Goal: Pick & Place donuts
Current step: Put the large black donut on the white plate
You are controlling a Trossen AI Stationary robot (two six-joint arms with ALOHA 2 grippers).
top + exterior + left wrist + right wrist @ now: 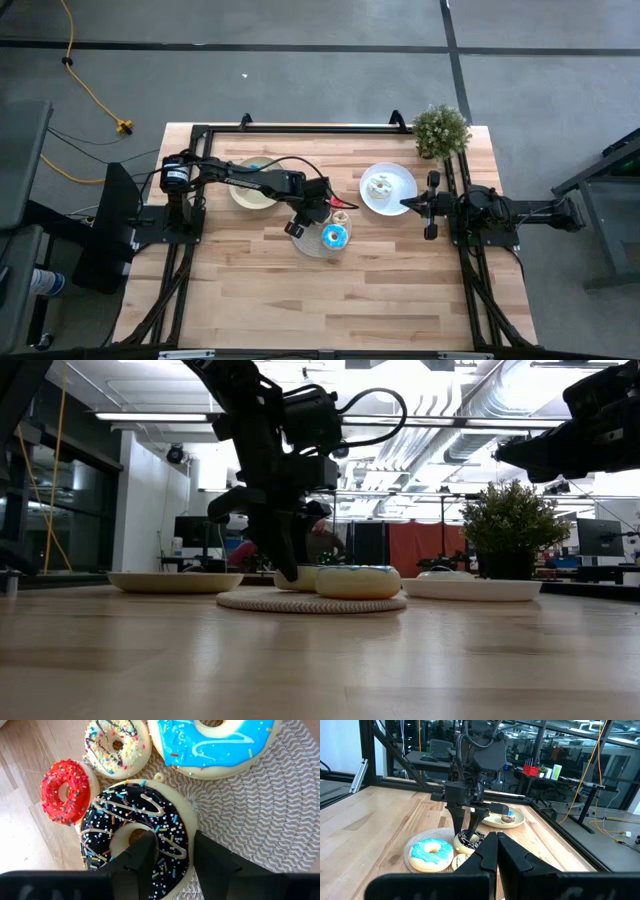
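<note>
A chocolate-iced donut (125,820) with sprinkles lies flat on a round woven mat (260,810), beside a blue donut (210,740), a white sprinkled donut (117,745) and a red donut (65,792). My left gripper (172,845) stands over the mat (315,250), pointing down, shut on the chocolate donut (469,838). My right gripper (496,836) is shut and hangs in the air near the white plate (400,178), which carries another white donut (378,186). My left gripper pinches one side of the chocolate donut's ring (175,832). One finger (140,857) is in the hole and the other (215,865) is outside the rim. The fingers come from above, pointing down. The donut lies flat on the mat.
A tan plate (252,192) toward the far left holds more donuts (507,819). A potted plant (440,130) stands at the far right corner. Black frame rails run along the table's left, right and far sides. Bare wood lies toward the near edge.
</note>
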